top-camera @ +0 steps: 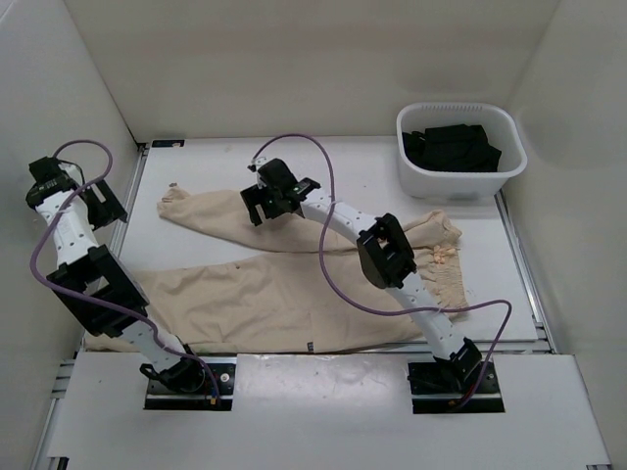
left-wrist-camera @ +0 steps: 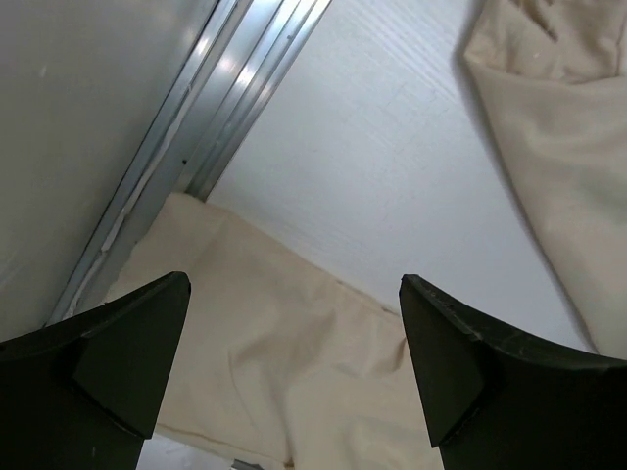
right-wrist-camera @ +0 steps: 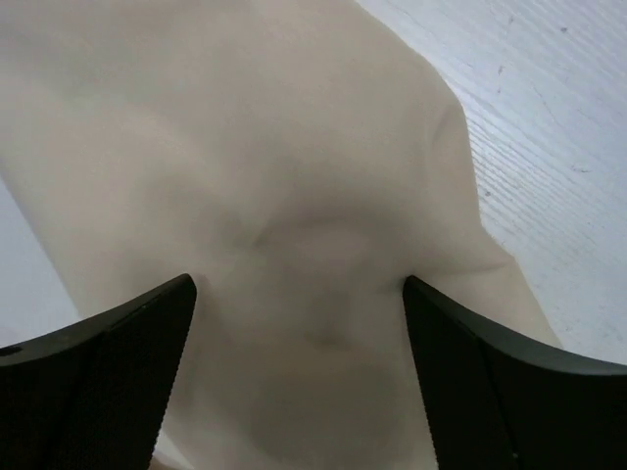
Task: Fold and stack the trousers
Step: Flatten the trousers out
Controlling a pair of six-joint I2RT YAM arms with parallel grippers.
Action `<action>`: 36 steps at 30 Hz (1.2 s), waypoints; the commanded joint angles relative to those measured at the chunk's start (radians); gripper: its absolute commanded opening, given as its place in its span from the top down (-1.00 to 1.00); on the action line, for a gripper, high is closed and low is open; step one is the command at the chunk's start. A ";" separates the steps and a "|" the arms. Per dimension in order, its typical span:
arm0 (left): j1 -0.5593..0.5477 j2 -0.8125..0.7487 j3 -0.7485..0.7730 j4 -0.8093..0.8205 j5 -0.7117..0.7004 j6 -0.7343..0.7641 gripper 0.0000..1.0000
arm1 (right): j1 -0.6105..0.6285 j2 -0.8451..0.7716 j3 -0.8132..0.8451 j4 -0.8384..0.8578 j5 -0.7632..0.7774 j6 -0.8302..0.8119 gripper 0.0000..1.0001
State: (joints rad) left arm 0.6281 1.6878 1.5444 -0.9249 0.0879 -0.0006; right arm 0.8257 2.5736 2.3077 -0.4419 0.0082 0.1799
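Beige trousers (top-camera: pixel 265 294): spread flat on the white tabletop (top-camera: pixel 362 176), legs pointing left, waist at right.
Dark tag (top-camera: pixel 309 345): on the near edge of the fabric, too small to read.
Left gripper (top-camera: pixel 104 208): jaws wide apart, holding nothing, over the left rail beside the lower leg.
Right gripper (top-camera: pixel 260 209): jaws spread wide over the upper leg's cloth.
White tub (top-camera: pixel 460 174): far right, holding black garments (top-camera: pixel 451 147).

White tub (top-camera: pixel 457 182) holding a heap of black garments (top-camera: pixel 452 149) — white table (top-camera: pixel 367 162) under it, a metal rail (top-camera: pixel 132 201) well left of it
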 commanded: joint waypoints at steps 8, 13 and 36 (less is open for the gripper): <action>0.039 -0.157 -0.050 -0.045 0.033 0.001 -1.00 | 0.110 -0.085 0.027 -0.031 0.038 -0.051 1.00; 0.062 -0.157 -0.069 -0.045 0.033 0.001 -1.00 | 0.110 -0.378 -0.043 -0.018 -0.281 -0.045 1.00; 0.096 -0.146 -0.105 -0.086 0.073 0.001 -1.00 | 0.196 -0.039 -0.011 -0.075 0.354 -0.214 -0.98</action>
State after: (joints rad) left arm 0.7235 1.5555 1.4441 -0.9981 0.1436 -0.0006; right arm 1.0222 2.5557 2.2848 -0.5018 0.3141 -0.0082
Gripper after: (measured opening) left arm 0.998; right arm 0.993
